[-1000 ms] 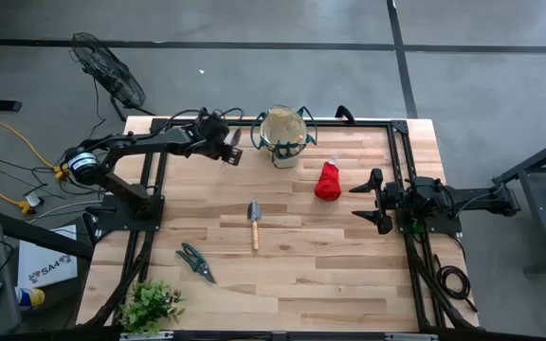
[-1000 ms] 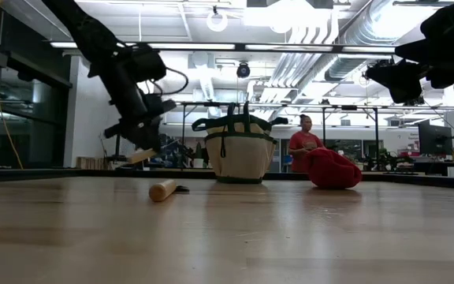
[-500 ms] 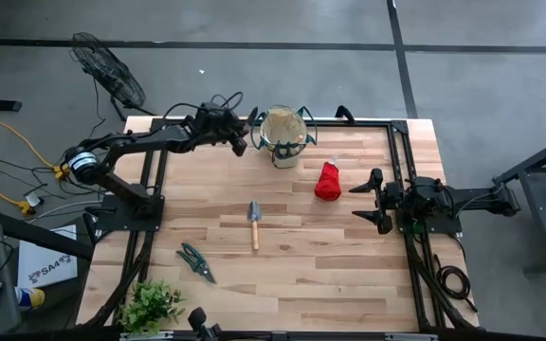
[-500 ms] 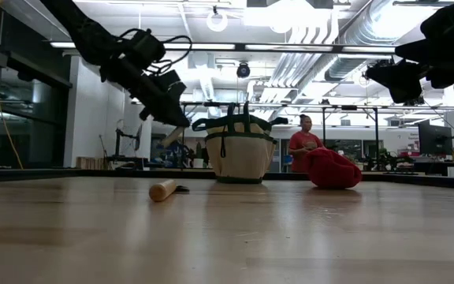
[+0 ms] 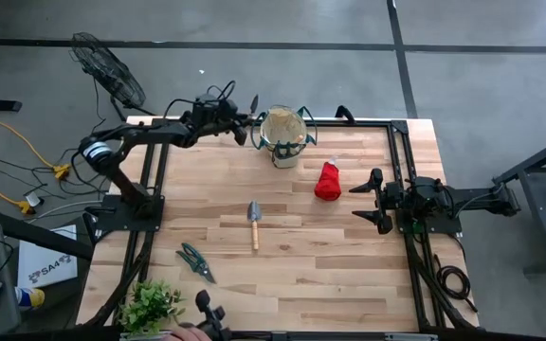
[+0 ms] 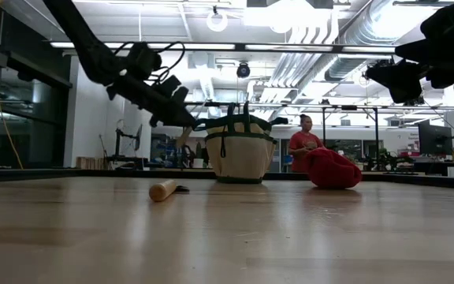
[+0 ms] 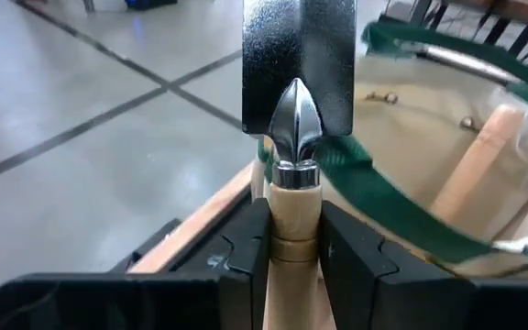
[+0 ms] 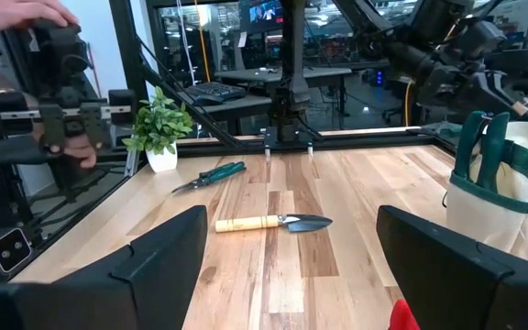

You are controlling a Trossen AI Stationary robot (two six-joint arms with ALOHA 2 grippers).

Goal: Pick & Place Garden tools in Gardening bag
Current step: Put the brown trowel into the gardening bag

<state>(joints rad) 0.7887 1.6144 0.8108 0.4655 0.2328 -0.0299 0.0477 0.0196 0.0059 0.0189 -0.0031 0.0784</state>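
One tool in hand: left gripper [image 7: 295, 252] pinches a wooden-handled tool [image 7: 297, 137] by its handle, blade end up.
Landmark: gardening bag [image 5: 285, 138].
Key relation: tool held roughly upright beside the bag's rim.
Right gripper [image 5: 375, 202]: spread wide, waiting beside the red bundle [image 5: 327, 181].
Nearer arm: left.
Trowel [image 5: 253, 223], shears [image 5: 195, 260]: on the table, well apart from the bag.

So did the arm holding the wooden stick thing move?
Yes. The left end effector, shut on the wooden-handled tool, has swung toward the gardening bag in the high view and now sits right beside its rim.
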